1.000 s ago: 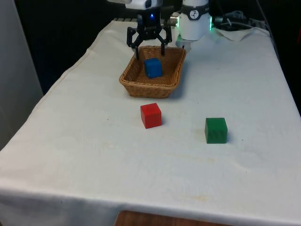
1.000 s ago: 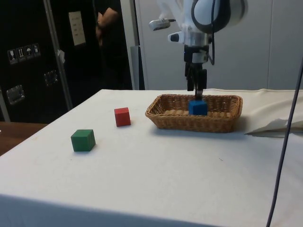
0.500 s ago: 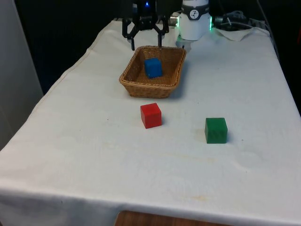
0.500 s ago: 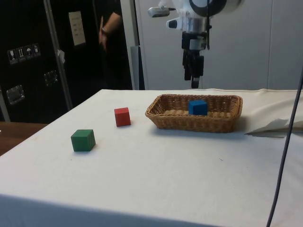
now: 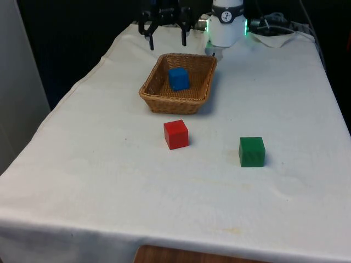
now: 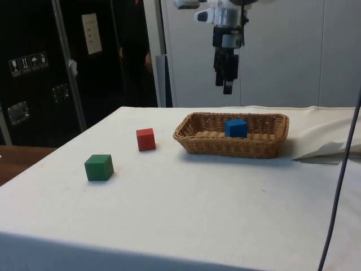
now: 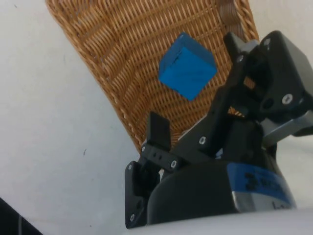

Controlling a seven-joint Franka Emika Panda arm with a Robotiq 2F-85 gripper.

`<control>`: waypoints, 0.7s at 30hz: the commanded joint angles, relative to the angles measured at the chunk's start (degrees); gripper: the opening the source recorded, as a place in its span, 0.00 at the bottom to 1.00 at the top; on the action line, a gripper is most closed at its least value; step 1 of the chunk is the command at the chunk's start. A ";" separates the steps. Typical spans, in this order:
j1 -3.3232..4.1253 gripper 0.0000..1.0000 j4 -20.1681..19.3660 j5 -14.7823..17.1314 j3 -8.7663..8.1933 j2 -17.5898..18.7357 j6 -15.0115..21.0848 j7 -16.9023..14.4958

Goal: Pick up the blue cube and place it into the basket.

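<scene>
The blue cube (image 5: 178, 78) lies inside the wicker basket (image 5: 155, 96), near its middle; the side view has the cube (image 6: 236, 127) resting within the basket's rim (image 6: 197, 144). My gripper (image 5: 166, 43) hangs open and holds nothing, well above the basket's far end. From the side, the gripper (image 6: 225, 87) is high over the basket's edge. In the wrist view the blue cube (image 7: 187, 65) sits on the woven floor of the basket (image 7: 122, 63), beyond my fingertips (image 7: 159, 128).
A red cube (image 5: 176, 134) stands on the cloth in front of the basket. A green cube (image 5: 252, 151) sits towards the front view's right. Crumpled cloth and cables (image 5: 274, 33) lie by the robot's base. A person (image 6: 135, 51) stands behind the table.
The gripper has risen straight up from just above the basket, staying open. The blue cube stays where it was in the basket. The person at the back has shifted.
</scene>
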 commanded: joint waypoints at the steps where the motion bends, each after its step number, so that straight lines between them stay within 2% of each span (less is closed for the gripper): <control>1: -0.11 1.00 0.34 -0.40 0.11 -0.17 -0.63 0.17; 11: 0.29 1.00 2.46 -0.29 0.34 -0.63 -2.92 -0.11; 21: 0.57 1.00 4.93 -0.29 1.66 -0.06 -4.87 -0.17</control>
